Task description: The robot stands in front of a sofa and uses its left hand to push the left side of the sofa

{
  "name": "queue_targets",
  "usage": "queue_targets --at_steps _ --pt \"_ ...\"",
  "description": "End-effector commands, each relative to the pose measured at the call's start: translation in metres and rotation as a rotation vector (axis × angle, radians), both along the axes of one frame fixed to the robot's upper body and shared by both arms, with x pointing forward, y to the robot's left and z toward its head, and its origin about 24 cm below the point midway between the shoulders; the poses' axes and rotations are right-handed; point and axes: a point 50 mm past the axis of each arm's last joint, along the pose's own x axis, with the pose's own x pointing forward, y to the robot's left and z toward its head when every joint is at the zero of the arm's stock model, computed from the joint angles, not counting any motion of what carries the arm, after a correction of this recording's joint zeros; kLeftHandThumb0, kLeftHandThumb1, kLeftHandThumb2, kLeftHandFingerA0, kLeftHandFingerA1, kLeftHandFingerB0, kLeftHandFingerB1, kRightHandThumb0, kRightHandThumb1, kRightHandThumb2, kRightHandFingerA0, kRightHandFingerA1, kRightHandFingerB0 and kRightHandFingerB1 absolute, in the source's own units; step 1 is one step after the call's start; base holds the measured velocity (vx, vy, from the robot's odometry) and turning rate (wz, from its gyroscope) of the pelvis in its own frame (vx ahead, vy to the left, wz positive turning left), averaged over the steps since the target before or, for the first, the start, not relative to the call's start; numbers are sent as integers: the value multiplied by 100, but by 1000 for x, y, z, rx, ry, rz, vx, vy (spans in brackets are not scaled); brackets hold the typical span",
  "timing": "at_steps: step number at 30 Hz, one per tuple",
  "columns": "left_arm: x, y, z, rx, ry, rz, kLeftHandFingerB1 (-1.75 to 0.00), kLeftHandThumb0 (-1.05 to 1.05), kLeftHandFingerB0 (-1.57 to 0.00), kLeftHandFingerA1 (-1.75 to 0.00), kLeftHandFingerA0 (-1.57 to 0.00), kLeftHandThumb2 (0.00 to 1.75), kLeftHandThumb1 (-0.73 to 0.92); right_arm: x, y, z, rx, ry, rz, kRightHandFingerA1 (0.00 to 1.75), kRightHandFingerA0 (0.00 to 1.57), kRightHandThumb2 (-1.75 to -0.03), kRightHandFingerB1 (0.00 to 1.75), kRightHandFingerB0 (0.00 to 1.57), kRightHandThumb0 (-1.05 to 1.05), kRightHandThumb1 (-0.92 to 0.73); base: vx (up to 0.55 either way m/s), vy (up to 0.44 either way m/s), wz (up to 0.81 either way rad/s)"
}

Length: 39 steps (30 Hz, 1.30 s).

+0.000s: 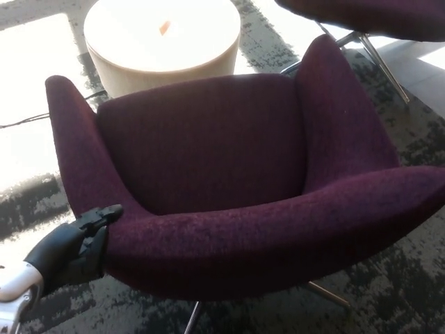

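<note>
Left hand reaches in low, black fingers extended forward.

Left hand against sofa left outer edge; round table behind sofa.

Seat: the sofa has an open, bare hollow; a hand could reach in from above.
Left side: the left hand presses against the sofa's outer left corner, no gap between them.
Behind: a round table stands just beyond the sofa's back, blocking that way.
Upper right: a second chair with metal legs stands near.
Floor left: open, apart from a thin cable.
</note>
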Motion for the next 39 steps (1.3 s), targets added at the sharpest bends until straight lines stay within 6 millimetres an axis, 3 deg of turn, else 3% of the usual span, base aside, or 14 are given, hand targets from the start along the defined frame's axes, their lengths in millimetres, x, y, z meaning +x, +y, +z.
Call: queue_targets --at_steps 1,12,17,19,21,23,25,26,29,30,33,36,39 --pt "-14 18 -8 -3 33 38 -7 -98 0 -16 0 125 83 -4 -3 -2 -13 20 -6 43 58 -66 40 54 -68 -84 0 0 0" --pt "-39 48 -14 -23 28 134 -9 -96 0 -21 -1 126 87 -6 -4 -3 -20 32 5 42 56 -66 40 51 -67 -85 0 0 0" --pt "-47 50 -19 -42 37 161 -9 -96 0 -21 -1 126 88 -9 -5 -3 -16 35 -3 43 56 -66 40 51 -67 -84 0 0 0" --pt "-74 54 -39 -101 75 255 -12 -93 0 -20 0 126 91 -13 -5 -5 -19 45 0 42 56 -66 40 52 -65 -84 0 0 0" --pt "-75 54 -39 -103 73 255 -12 -93 0 -20 0 126 91 -13 -5 -5 -19 45 0 42 56 -66 40 52 -65 -84 0 0 0" --pt "-106 44 -62 -240 100 357 -11 -92 0 -20 0 126 92 -14 -5 -6 -38 53 8 43 55 -66 40 51 -68 -86 0 0 0" --pt "-106 44 -62 -243 97 358 -11 -92 0 -20 0 126 92 -14 -5 -6 -38 53 8 43 55 -66 40 51 -68 -86 0 0 0" --pt "-118 37 -71 -282 116 386 -12 -92 0 -17 0 124 91 -16 -5 -6 -37 56 5 44 56 -66 40 51 -67 -85 0 0 0" --pt "-127 35 -75 -299 127 403 -12 -92 0 -17 0 124 91 -20 -4 -8 -36 62 7 44 56 -66 40 51 -67 -85 0 0 0" --pt "-142 24 -86 -307 155 418 -20 -95 -6 -20 -6 122 86 -23 -2 -9 -6 70 -1 43 57 -65 40 51 -66 -84 0 0 0" --pt "-144 22 -87 -308 156 420 -20 -95 -6 -20 -6 122 86 -23 -2 -9 -3 71 -2 43 57 -65 40 51 -66 -84 0 0 0" --pt "-158 6 -100 -352 227 416 -15 -94 0 -17 0 122 87 -25 -2 -10 -41 75 9 43 56 -66 40 51 -67 -85 0 0 0" --pt "-163 6 -103 -336 255 424 -15 -93 0 -17 0 121 87 -26 -1 -10 -46 78 15 43 56 -66 40 52 -66 -85 0 0 0"
